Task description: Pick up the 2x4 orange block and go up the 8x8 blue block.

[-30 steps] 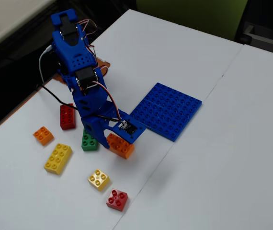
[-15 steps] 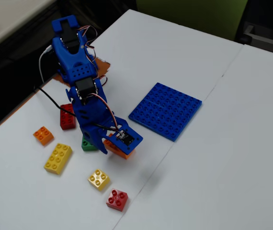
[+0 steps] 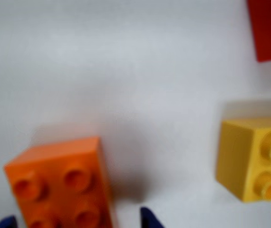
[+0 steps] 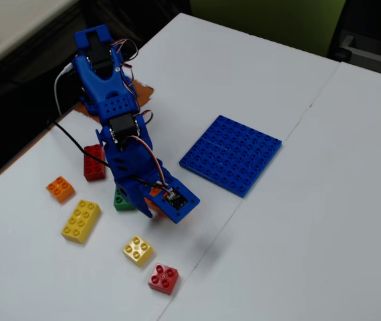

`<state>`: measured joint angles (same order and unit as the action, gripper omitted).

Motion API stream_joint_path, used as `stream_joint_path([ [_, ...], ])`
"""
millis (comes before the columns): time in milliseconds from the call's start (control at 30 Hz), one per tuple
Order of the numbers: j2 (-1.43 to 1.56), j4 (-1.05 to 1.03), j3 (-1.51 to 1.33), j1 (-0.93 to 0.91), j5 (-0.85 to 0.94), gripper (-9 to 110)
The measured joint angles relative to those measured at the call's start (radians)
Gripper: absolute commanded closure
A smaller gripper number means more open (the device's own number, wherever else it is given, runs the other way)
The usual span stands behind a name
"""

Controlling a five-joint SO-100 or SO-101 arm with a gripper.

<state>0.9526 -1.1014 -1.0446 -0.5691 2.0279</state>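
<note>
The 2x4 orange block (image 3: 62, 187) lies on the white table at the bottom left of the wrist view, blurred and partly cut off. My gripper (image 3: 77, 221) is open and straddles it. One blue fingertip (image 3: 7, 222) shows at its left and the other at its right, with a gap of table between that one and the block. In the fixed view the blue arm covers most of the orange block (image 4: 153, 193), and my gripper (image 4: 152, 208) points down at it. The 8x8 blue block (image 4: 230, 154) lies flat to the right of the arm.
A yellow brick (image 3: 254, 159) and a red one (image 3: 268, 28) sit right of the gripper. In the fixed view a green brick (image 4: 119, 200), red brick (image 4: 93, 162), small orange brick (image 4: 60, 189), yellow 2x4 (image 4: 81, 221), small yellow (image 4: 138, 250) and small red (image 4: 163, 278) surround the arm.
The arm has leaned further forward and down over the orange block, which was plainly visible a second ago and is now mostly hidden under the gripper.
</note>
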Motion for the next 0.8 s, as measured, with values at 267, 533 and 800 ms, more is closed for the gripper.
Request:
stream_joint_path([
  [267,0.000,0.000,0.000,0.014,-0.012,78],
  [533,0.000,0.000,0.000,0.032,-0.035,91],
  [800,0.032,-0.095,0.000,0.035,-0.038,95],
])
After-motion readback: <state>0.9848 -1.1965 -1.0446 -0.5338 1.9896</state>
